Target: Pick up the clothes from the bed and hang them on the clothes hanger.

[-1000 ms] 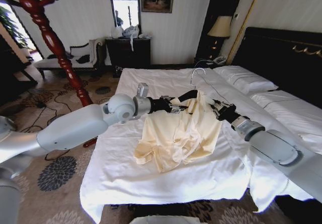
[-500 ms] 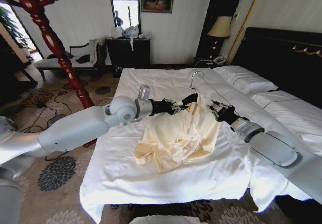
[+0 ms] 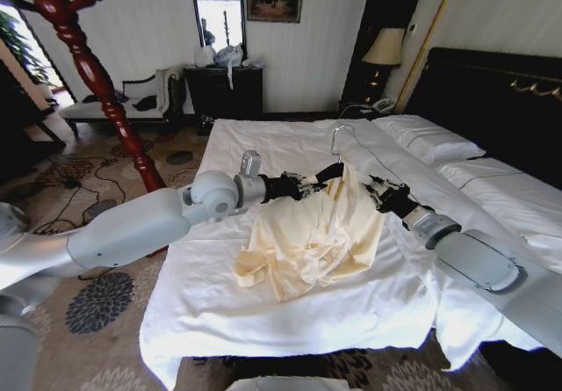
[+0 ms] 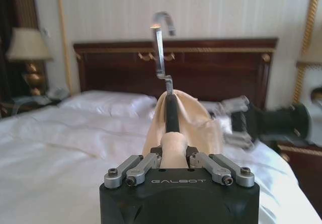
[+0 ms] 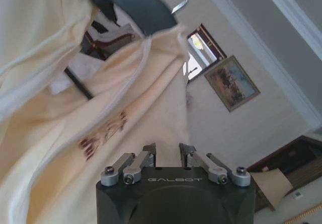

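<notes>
The cream clothes (image 3: 307,237) drape from the black clothes hanger (image 3: 329,171) down onto the white bed (image 3: 263,321). The hanger's silver hook (image 3: 344,132) points up. My left gripper (image 3: 303,185) is shut on one cloth-covered end of the hanger (image 4: 171,118), below the hook (image 4: 161,32). My right gripper (image 3: 376,189) sits against the garment's other side, its fingers slightly apart with its cloth between them. In the right wrist view the clothes (image 5: 75,108) hang just beyond the right gripper (image 5: 167,151), showing a small dark printed mark (image 5: 105,133).
A red-brown wooden coat stand (image 3: 97,75) rises off the bed's left side, over cables on the carpet. Pillows (image 3: 430,141) and the black headboard (image 3: 492,83) lie to the right. A lamp (image 3: 384,48) and a dark cabinet (image 3: 224,92) stand at the far wall.
The garment's right side has gathered in toward the hanger. My right gripper has shifted slightly left toward it. The left gripper has closed on the hanger in nearly the same place.
</notes>
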Robot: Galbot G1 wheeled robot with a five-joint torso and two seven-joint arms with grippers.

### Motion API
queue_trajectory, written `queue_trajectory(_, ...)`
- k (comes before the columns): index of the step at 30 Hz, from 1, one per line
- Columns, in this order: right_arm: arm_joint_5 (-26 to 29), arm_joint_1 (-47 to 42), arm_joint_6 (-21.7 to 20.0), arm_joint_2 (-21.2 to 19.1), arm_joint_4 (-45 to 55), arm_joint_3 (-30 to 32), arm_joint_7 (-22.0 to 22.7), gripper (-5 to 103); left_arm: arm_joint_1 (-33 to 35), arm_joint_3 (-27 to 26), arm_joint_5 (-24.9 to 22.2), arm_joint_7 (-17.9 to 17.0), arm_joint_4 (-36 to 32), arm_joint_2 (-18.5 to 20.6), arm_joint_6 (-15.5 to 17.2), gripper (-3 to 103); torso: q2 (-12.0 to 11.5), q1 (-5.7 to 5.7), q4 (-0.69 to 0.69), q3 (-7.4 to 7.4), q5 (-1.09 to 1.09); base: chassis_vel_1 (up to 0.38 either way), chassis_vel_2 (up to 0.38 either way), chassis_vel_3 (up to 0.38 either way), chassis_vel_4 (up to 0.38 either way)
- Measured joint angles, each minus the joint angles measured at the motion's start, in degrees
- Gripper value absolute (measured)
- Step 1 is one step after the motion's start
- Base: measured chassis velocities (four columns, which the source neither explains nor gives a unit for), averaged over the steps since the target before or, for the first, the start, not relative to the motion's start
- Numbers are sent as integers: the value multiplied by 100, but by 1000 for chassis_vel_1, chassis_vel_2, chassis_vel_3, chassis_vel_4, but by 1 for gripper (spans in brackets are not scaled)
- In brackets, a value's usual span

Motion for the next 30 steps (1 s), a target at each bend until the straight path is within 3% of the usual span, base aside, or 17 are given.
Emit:
queue_trajectory(4, -81, -23, 6, 14, -2, 3, -27, 34, 3, 0, 18, -25, -17, -7, -21, 18, -1, 0, 1, 0, -2, 0, 0, 0, 0)
queue_trajectory(9, -168, -80, 24, 38, 46, 45, -46, 56, 4, -2, 23, -54, -18, -29, -41, 18, 0, 0, -1, 0, -1, 0, 0, 0, 0)
queue_trajectory(11, -158, -83, 25, 38, 65, 52, -44, 56, 4, -14, 28, -60, -17, -27, -41, 18, 0, 0, -2, 0, -1, 0, 0, 0, 0)
queue_trajectory(13, -119, -85, 25, 38, 90, 81, -32, 67, 26, -67, 30, -103, -12, -6, -42, 18, 0, -1, -1, 0, -1, 0, 0, 0, 0)
queue_trajectory(16, -50, -121, 29, 46, 110, 128, -15, 83, 104, -197, 30, -175, -37, 54, -43, 18, 0, 0, 0, 0, -2, 0, 0, 0, 0)
queue_trajectory(18, -27, -164, 40, 68, 119, 151, 2, 83, 147, -261, 30, -216, -62, 86, -45, 18, 0, 0, -1, 0, -1, 0, 0, 0, 0)
queue_trajectory(21, -27, -380, 124, 261, 144, 196, 88, 97, 401, -614, 35, -466, -176, 300, -58, 18, 0, 0, -1, 0, 0, 0, 0, 0, 0)
queue_trajectory(30, 148, -560, 338, 603, 155, 208, 186, 100, 1113, -1554, 34, -820, -384, 1030, 42, 18, 0, 0, 0, 0, -2, 0, 0, 0, 0)
